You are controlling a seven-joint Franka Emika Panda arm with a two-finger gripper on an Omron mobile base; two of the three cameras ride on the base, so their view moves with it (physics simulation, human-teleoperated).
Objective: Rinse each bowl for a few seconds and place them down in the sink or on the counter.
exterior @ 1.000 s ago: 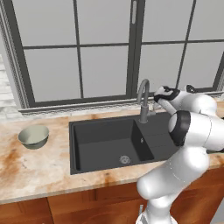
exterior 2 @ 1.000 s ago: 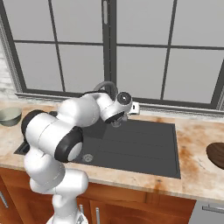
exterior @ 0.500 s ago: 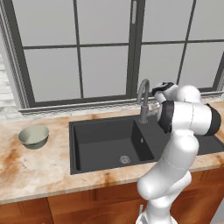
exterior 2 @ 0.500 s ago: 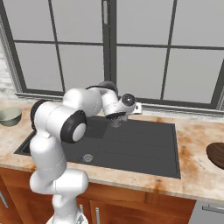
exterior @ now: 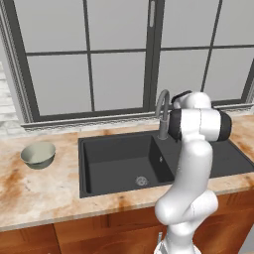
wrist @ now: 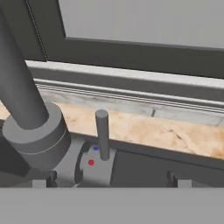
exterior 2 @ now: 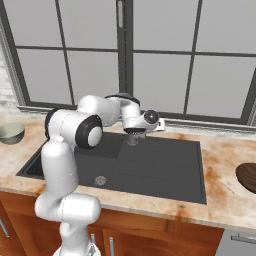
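Observation:
A pale grey-green bowl (exterior: pixel 38 155) (exterior 2: pixel 11 133) sits upright on the counter (exterior: pixel 44 191) left of the sink (exterior: pixel 114 166) (exterior 2: pixel 165 165). A dark brown bowl (exterior 2: pixel 248 176) lies on the counter at the far right edge. My gripper (wrist: pixel 109 180) is open at the back of the sink, close to the tap's base (wrist: pixel 37 131). Its fingertips (wrist: pixel 176 178) stand wide apart on either side of the upright tap lever (wrist: pixel 102 127), not touching it. Nothing is held. The gooseneck tap (exterior: pixel 162 111) rises just left of my arm.
A dark-framed window and its sill (wrist: pixel 131 83) run right behind the tap. The basin has a round steel drain (exterior: pixel 141 181) and a shallower section (exterior 2: pixel 170 155) on the right. Reddish-brown cabinets (exterior: pixel 99 233) sit under the counter.
My arm has swung its elbel from the right to upright over the sink's right side. The hand has stayed by the tap's base, jaws still open. The bowls have not moved.

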